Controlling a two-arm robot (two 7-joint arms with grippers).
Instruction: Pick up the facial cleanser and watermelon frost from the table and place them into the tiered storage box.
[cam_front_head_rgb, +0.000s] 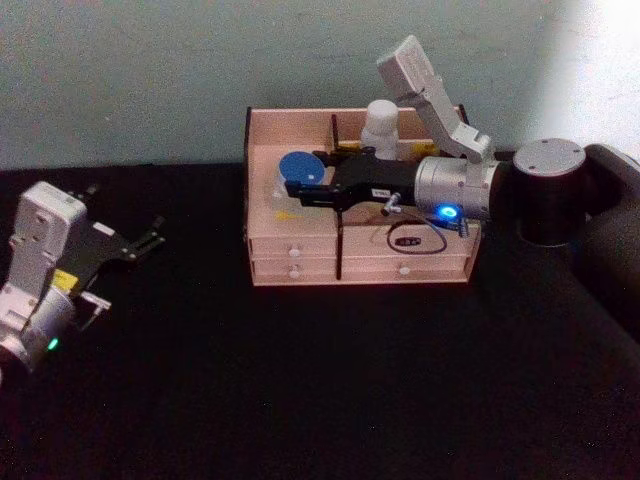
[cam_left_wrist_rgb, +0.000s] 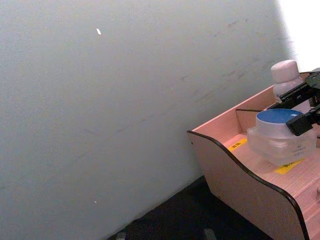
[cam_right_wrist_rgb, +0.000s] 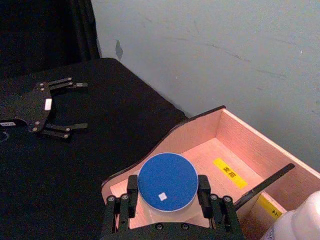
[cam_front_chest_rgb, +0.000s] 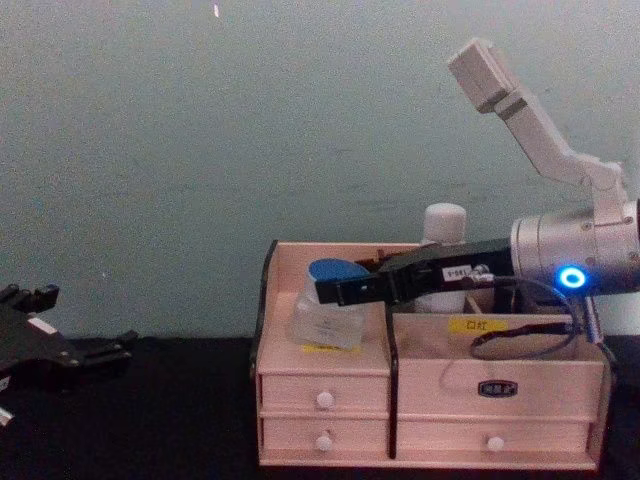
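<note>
Right tool (cam_right_wrist_rgb: 167, 192) opens around the blue-lidded jar (cam_front_chest_rgb: 330, 305): light, stiff, slick, I'd guess. Left tool (cam_front_head_rgb: 150, 236) idles open at 9 o'clock.

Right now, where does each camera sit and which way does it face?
Head: high, facing down at the box; right gripper over it, left gripper parked left.
Chest: low, facing the box's drawers; right arm comes from the right.
Left wrist: faces the wall and box side.
Right wrist: looks down on the blue-lidded jar between its fingers.
Shared: all show that jar.
</note>
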